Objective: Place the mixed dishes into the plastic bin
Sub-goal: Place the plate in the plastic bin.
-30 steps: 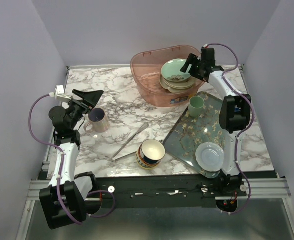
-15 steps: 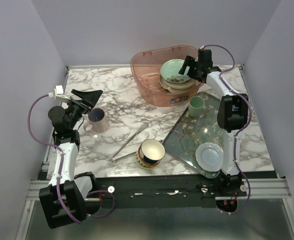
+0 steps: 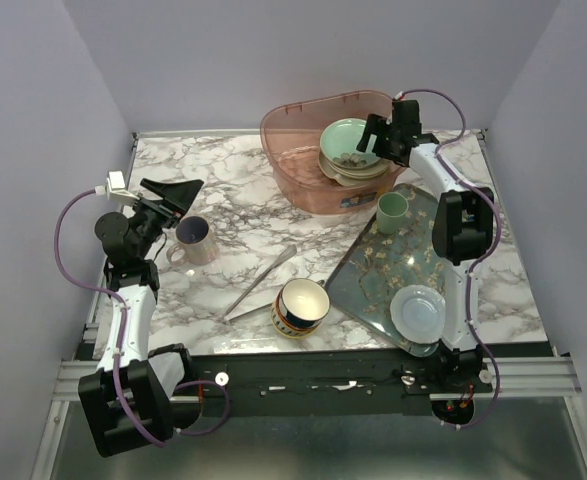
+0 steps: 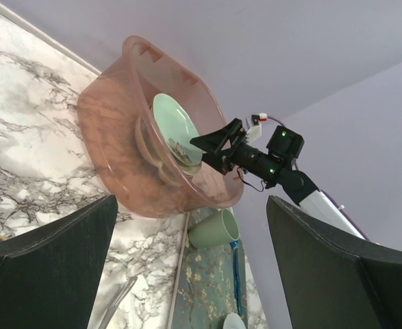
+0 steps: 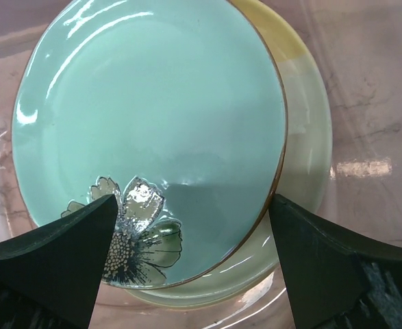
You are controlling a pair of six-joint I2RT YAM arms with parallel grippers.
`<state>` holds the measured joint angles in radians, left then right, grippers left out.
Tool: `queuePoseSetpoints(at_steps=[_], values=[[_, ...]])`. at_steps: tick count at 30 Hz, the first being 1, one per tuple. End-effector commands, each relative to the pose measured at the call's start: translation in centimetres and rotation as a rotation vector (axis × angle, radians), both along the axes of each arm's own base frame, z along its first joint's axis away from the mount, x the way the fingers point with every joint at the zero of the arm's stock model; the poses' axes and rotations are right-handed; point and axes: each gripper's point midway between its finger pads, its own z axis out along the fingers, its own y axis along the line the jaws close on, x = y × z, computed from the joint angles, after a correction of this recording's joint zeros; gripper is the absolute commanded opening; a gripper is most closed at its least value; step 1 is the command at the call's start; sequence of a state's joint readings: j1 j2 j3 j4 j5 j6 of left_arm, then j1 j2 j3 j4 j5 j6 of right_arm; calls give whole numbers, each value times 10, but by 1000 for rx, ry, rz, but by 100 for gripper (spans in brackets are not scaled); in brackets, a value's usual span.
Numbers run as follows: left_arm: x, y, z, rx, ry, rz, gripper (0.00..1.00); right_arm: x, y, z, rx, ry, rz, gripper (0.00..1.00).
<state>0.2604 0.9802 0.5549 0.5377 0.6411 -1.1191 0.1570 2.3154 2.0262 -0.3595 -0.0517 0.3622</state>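
The pink plastic bin (image 3: 298,125) stands at the back of the table. In it a mint-green plate (image 3: 349,140) lies on a stack of beige and cream dishes (image 3: 353,170). My right gripper (image 3: 375,132) hangs open and empty just above that plate. In the right wrist view the plate (image 5: 153,123) lies between and below the spread fingers of the gripper (image 5: 194,264), over a cream dish (image 5: 310,151). My left gripper (image 3: 175,190) is open and empty above the pale lilac mug (image 3: 195,238). A navy-and-yellow bowl (image 3: 301,305) sits at the front.
Metal tongs (image 3: 258,283) lie left of the bowl. A floral tray (image 3: 383,270) at the right holds a green cup (image 3: 392,210) and a pale blue plate (image 3: 419,310). The left wrist view shows the bin (image 4: 118,151), the cup (image 4: 214,229) and the right gripper (image 4: 218,140).
My right gripper has turned slightly over the mint-green plate in the bin. The left arm has not moved.
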Motion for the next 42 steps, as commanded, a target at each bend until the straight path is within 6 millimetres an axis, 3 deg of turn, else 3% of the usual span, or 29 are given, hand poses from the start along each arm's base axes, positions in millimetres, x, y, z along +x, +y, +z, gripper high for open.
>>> queuePoseSetpoints(at_steps=[1,6,10,16,20,21,22,24,27,28,29,34,35,36,39,42], values=[[-3,-1,5,7,-27,-15,99,7,-31,25,-138,-57,-77,100],[-3,0,5,7,-27,-11,99,3,-32,37,-165,-68,-76,100],[-2,4,3,3,-20,-5,99,-1,-29,57,-174,-98,-49,99],[0,10,2,0,-12,10,99,-11,-15,109,-184,-196,78,100],[2,12,1,10,3,18,99,-30,2,138,-194,-272,249,100],[3,13,-3,11,21,22,99,-38,3,157,-207,-316,273,100],[4,14,-4,14,28,24,99,-44,8,153,-215,-327,334,100],[5,15,-6,25,41,26,99,-57,14,167,-235,-372,407,100],[6,14,-5,35,39,18,99,-91,29,182,-205,-424,543,100],[6,14,-4,45,31,17,99,-109,38,210,-180,-500,603,100],[5,13,-2,53,24,13,99,-121,42,197,-165,-482,640,100],[-2,13,8,117,-22,21,99,-191,65,220,-58,-570,857,100],[-2,12,9,140,-31,22,99,-209,67,234,-48,-608,888,100],[-5,11,10,151,-33,17,99,-220,70,225,-24,-592,916,100],[-10,8,13,194,-51,8,99,-260,75,231,29,-615,1000,100],[-18,-6,21,245,-95,-38,99,-283,72,237,34,-630,1004,100]])
